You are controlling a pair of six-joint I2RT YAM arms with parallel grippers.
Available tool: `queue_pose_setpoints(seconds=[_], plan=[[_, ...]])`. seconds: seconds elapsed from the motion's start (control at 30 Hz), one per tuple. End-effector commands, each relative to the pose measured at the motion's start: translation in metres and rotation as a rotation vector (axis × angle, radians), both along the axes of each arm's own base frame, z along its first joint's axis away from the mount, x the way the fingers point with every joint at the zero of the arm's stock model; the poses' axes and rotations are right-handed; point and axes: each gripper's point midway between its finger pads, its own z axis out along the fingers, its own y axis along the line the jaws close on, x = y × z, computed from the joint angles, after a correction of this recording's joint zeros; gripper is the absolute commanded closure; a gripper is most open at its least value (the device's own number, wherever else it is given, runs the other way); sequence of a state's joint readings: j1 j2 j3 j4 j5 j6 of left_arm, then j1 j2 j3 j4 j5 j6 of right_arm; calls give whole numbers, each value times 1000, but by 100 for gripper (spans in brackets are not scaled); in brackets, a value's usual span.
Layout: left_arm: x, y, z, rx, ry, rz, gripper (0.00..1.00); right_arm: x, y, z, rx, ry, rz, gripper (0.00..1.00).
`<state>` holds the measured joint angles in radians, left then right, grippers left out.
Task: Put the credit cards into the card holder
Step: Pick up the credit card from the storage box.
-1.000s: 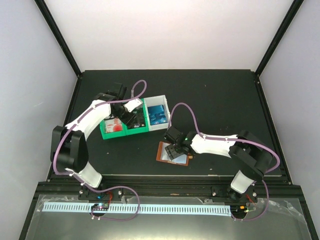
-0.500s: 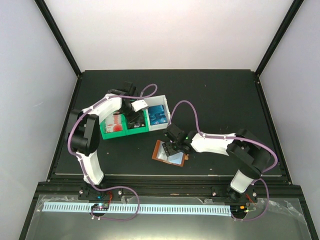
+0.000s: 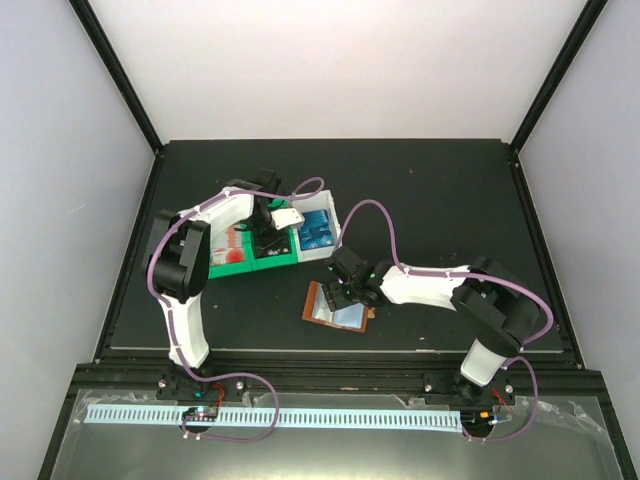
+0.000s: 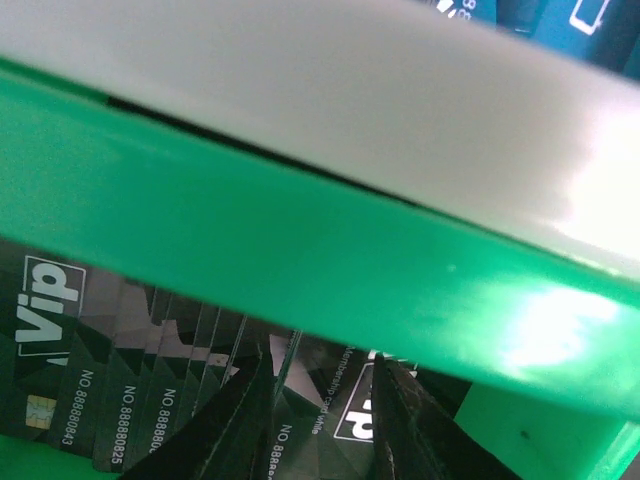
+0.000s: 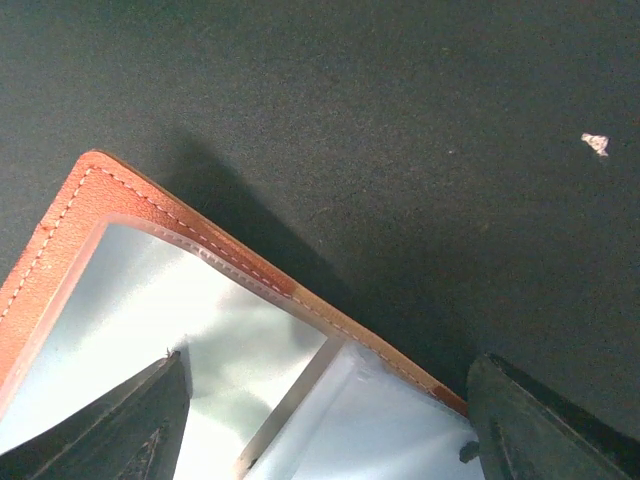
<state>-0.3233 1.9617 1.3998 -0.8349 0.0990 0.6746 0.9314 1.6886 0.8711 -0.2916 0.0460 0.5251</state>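
Note:
Black credit cards (image 4: 130, 400) with white "Vip" print stand leaning in a row inside the green bin (image 4: 300, 240). My left gripper (image 4: 325, 420) is down among them. Its fingers (image 4: 240, 420) stand narrowed on either side of one black card (image 4: 320, 400), with a gap still showing. Blue cards (image 3: 318, 230) fill the white bin, and red-and-white cards (image 3: 232, 245) sit in the green bin's left part. The card holder (image 3: 338, 314) lies open on the mat, with its brown leather rim (image 5: 200, 238) and clear pockets showing. My right gripper (image 5: 330, 440) rests open on the pockets, holding nothing.
The white bin (image 4: 350, 100) stands against the green bin's (image 3: 225, 270) right wall. Both bins sit at the mat's middle left. A small pale speck (image 5: 596, 143) lies on the dark mat beyond the card holder. Purple cables loop over both arms.
My left gripper has dropped into the green bin's black-card compartment and its jaws have narrowed. The card holder and my right gripper have shifted slightly to the left.

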Motion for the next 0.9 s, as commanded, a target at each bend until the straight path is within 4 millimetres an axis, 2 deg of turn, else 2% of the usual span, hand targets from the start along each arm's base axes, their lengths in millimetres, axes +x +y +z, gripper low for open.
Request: queue_pose_setpoints(seconds=[0.0, 0.27, 0.37, 0.53, 0.67, 0.73, 0.87], plan=[[-8, -8, 3, -28, 40, -40, 73, -46, -28, -44, -115, 222, 1, 23], [-23, -23, 20, -120, 119, -57, 76, -45, -30, -44, -125, 217, -6, 23], [-20, -20, 21, -101, 102, -52, 75, -45, -31, -45, -128, 218, -9, 23], [9, -6, 17, -9, -5, 8, 58, -46, -30, -46, -125, 221, -10, 23], [24, -4, 12, 19, -42, 27, 41, -46, -30, -46, -124, 224, -13, 23], [23, -8, 7, 7, -21, 13, 38, -45, -30, -46, -123, 223, -16, 23], [14, -8, -4, 9, 46, 1, 37, -45, -30, -45, -124, 222, -21, 23]])
